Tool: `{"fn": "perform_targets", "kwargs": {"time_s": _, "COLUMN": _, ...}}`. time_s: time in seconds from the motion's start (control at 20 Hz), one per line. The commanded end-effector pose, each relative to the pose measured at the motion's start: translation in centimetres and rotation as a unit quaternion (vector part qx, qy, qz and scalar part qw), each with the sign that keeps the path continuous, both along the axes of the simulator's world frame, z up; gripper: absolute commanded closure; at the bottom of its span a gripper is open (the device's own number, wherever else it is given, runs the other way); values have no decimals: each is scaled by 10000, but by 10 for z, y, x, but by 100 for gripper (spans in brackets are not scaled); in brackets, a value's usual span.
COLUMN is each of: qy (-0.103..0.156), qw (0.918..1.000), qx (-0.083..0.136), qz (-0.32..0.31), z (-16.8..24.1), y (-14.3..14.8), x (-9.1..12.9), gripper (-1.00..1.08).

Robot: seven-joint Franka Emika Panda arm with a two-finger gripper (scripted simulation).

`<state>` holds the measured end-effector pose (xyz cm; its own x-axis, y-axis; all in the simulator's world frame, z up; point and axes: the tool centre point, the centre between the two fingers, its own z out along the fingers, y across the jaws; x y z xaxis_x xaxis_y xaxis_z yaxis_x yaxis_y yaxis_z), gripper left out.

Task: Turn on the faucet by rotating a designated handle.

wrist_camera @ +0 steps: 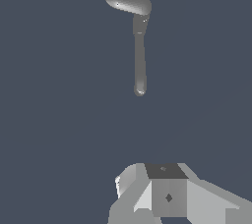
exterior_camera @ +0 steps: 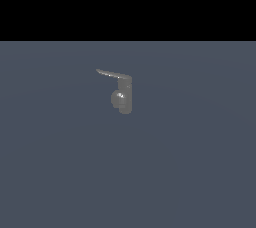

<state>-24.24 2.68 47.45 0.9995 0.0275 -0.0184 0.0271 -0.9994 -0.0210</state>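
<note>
At the wrist view's edge only the grey blocky gripper [wrist_camera: 167,196] body shows; the fingers themselves are out of frame, so can't tell whether they are released or clenched, and nothing is seen held. Gripper is well apart from the faucet [wrist_camera: 140,46], with bare blue-grey surface [wrist_camera: 59,120] between them. Wrist view looks down on the fixture: a long narrow grey piece with a rounded tip runs toward the gripper, joined at its far end to a shorter, wider rounded piece set at roughly a right angle; which is the lever can't be told from this view alone. Exterior view: no arm visible. Faucet [exterior_camera: 122,94] stands alone near the middle of the surface [exterior_camera: 200,172], upright short dull-grey post, round shiny bulge on the side toward the exterior view's left, small highlight on it. The handle [exterior_camera: 112,74] is a thin flat tapering lever leaving the post top and pointing toward the exterior view's left, tip slightly raised. Black band fills the top of the exterior view above the surface.
</note>
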Motion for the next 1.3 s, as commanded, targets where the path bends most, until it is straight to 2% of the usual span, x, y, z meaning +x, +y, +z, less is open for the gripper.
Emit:
{"fn": "perform_targets", "kwargs": {"time_s": 0.0, "qy": 6, "qw": 10000, "qx": 22, "qz": -70, "z": 0, "y": 1, "x": 4, "gripper": 108}}
{"fn": "perform_targets", "kwargs": {"time_s": 0.35, "qy": 37, "qw": 9987, "qx": 142, "qz": -498, "z": -3, "y": 5, "x": 29, "gripper": 108}}
{"fn": "perform_targets", "kwargs": {"time_s": 0.65, "qy": 101, "qw": 9932, "qx": 284, "qz": -1127, "z": -10, "y": 10, "x": 66, "gripper": 108}}
{"fn": "perform_targets", "kwargs": {"time_s": 0.95, "qy": 193, "qw": 9807, "qx": 405, "qz": -1905, "z": -24, "y": 17, "x": 109, "gripper": 108}}
{"fn": "perform_targets", "kwargs": {"time_s": 1.25, "qy": 290, "qw": 9614, "qx": 466, "qz": -2695, "z": -44, "y": 23, "x": 153, "gripper": 108}}
